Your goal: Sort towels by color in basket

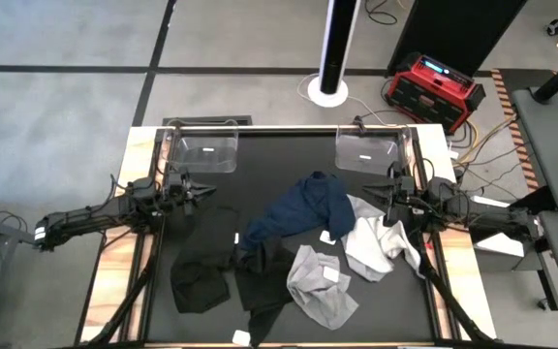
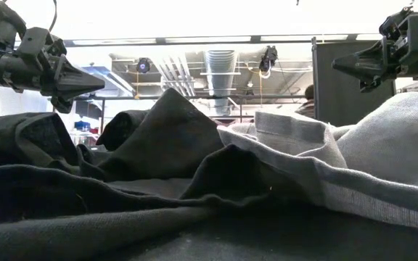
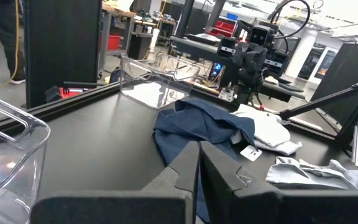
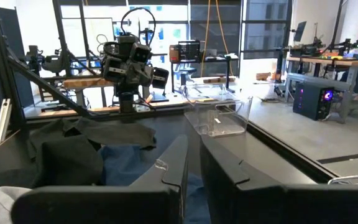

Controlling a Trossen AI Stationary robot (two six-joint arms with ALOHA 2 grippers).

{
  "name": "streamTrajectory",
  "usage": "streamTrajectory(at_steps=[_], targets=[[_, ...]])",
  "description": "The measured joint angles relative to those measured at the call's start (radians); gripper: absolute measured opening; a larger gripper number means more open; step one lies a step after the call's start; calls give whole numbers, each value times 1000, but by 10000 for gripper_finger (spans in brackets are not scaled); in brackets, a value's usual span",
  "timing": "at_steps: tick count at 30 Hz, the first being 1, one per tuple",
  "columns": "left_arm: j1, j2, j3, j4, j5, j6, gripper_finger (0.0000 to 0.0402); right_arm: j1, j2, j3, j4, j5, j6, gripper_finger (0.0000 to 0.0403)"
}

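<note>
Towels lie heaped on the black table: a navy one [image 1: 298, 211] [image 3: 204, 127] in the middle, a white one [image 1: 381, 240] to its right, a light grey one [image 1: 323, 283] with a white tag nearer, and black ones [image 1: 203, 281] [image 1: 264, 276] near left. My left gripper [image 1: 211, 194] [image 3: 199, 171] hovers shut over the table's left side, pointing right, clear of the pile. My right gripper [image 1: 372, 194] [image 4: 193, 165] hovers shut at the right side, pointing left, above the white towel's far edge. Neither one holds anything.
Two clear plastic baskets stand at the far edge, one on the left [image 1: 203, 152] and one on the right [image 1: 366, 148]. Bare black mat [image 1: 279, 160] lies between them and the pile. Metal frame rails run along both table sides. A red case [image 1: 432, 89] sits on the floor beyond.
</note>
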Motion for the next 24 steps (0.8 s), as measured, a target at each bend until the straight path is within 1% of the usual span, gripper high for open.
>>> streamTrajectory(at_steps=[2,4,6,7,10,14,18,21,24], targets=[[0,0,0,3,0,-20,0,0,0,0,0,0,0,34],[-2,0,0,21,-1,-128,0,0,0,0,0,0,0,34],[-2,0,0,81,4,-189,0,0,0,0,1,0,2,34],[-4,0,0,115,25,-194,0,0,0,0,4,0,13,34],[-17,6,1,196,135,-181,0,0,0,9,31,1,72,34],[-23,18,1,297,142,-165,0,0,31,33,29,0,183,34],[-23,20,1,373,130,-163,0,0,107,76,34,1,219,34],[-22,20,1,445,129,-162,0,0,193,116,64,2,221,34],[-22,22,1,496,104,-108,0,0,292,159,92,35,221,34]])
